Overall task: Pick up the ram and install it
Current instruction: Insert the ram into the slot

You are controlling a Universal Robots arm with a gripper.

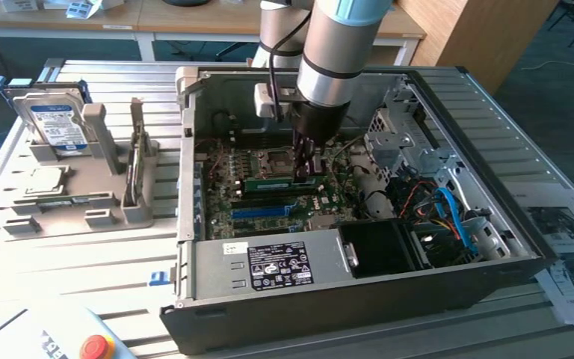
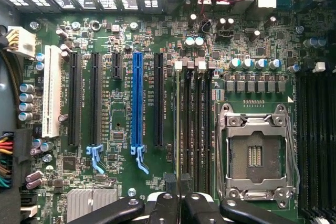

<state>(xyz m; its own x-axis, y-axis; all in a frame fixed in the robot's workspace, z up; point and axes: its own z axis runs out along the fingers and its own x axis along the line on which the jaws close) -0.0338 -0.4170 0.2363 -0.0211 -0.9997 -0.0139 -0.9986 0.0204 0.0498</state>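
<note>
At about nine o'clock in the exterior view, a gray plastic holder [image 1: 102, 142] sat on the ribbed metal table [image 1: 98, 254]. A flat, shiny hard drive [image 1: 56, 123] stood in it. In the middle lay a big black metal computer case [image 1: 367, 299], open on top. A boxy silver power supply [image 1: 267, 262] with a black sticker filled its six o'clock side. Inside lay the green motherboard [image 1: 227, 217], bumpy with little parts.

The round gray arm [image 1: 337, 45] hung down into the case. Its black gripper [image 1: 305, 166] was clenched on the ram [image 1: 279, 182], a thin, flat green stick. The ram was held level at the middle of the board, at twelve o'clock from the long blue slot [image 1: 262, 212].

In the wrist view the dark metal fingers [image 2: 164, 208] pinched the ram, seen edge-on as a thin line. It sat right over the long black memory slots [image 2: 202, 129]. Whether it was pushed in could not be told. Those slots ran between the blue slot and the square silver processor socket [image 2: 257, 153].

At three o'clock in the case, smooth blue cables [image 1: 454, 217] curled among gray metal bays. Past them, at four o'clock, white printed papers [image 1: 566, 232] lay on the table.
</note>
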